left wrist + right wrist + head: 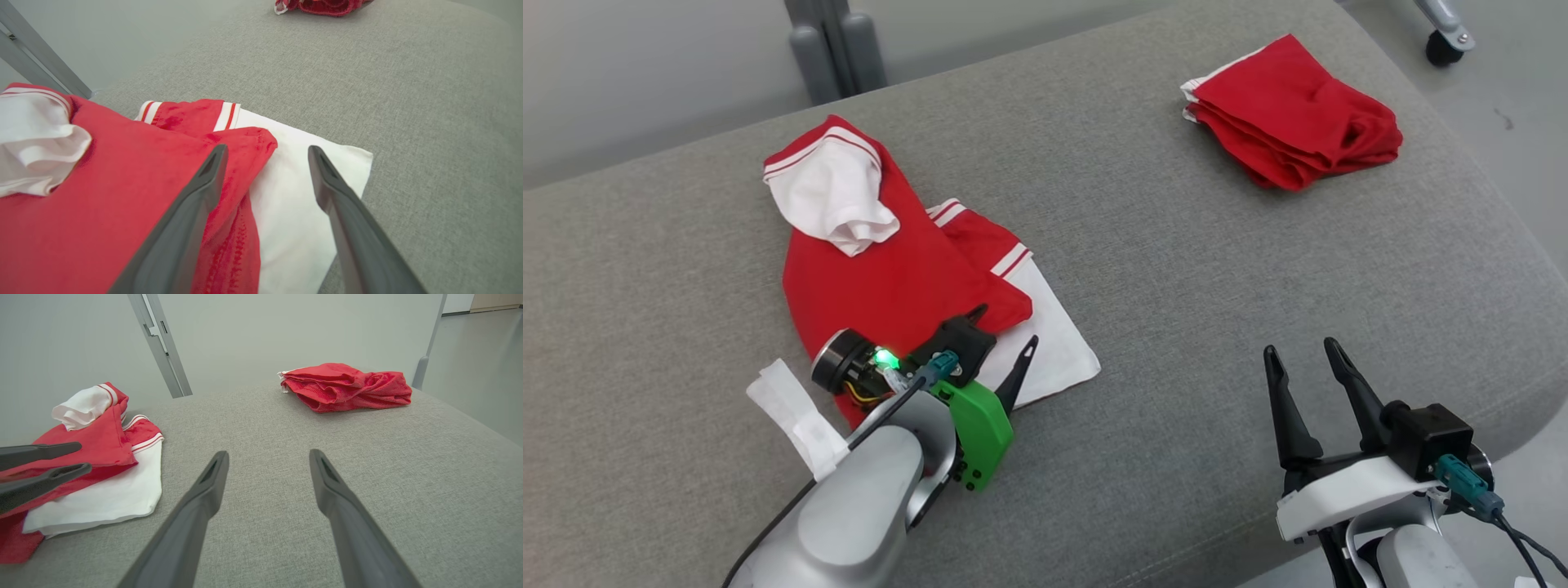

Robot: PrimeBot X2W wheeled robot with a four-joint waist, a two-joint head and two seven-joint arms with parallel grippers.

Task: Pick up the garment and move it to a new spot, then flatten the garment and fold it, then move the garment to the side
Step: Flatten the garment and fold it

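On the left half of the grey padded tabletop (1176, 286), in the head view, the red-and-white garment (882, 269) is lying crumpled, a white part flopping over its far end. The left jaws are standing spread above its near edge, gripping nothing. The right jaws, also spread and empty, are hovering over bare fabric at the near right, and a folded red pile (1290, 114) is sitting at the far right, well apart.

From the left wrist view, the two dark fingers (192, 212) are straddling the garment (102, 183) where red cloth is meeting white.

From the right wrist view, that arm's fingers (347, 522) are pointing across bare tabletop (265, 428), the garment (102, 445) lying to the left and the red pile (347, 388) ahead.
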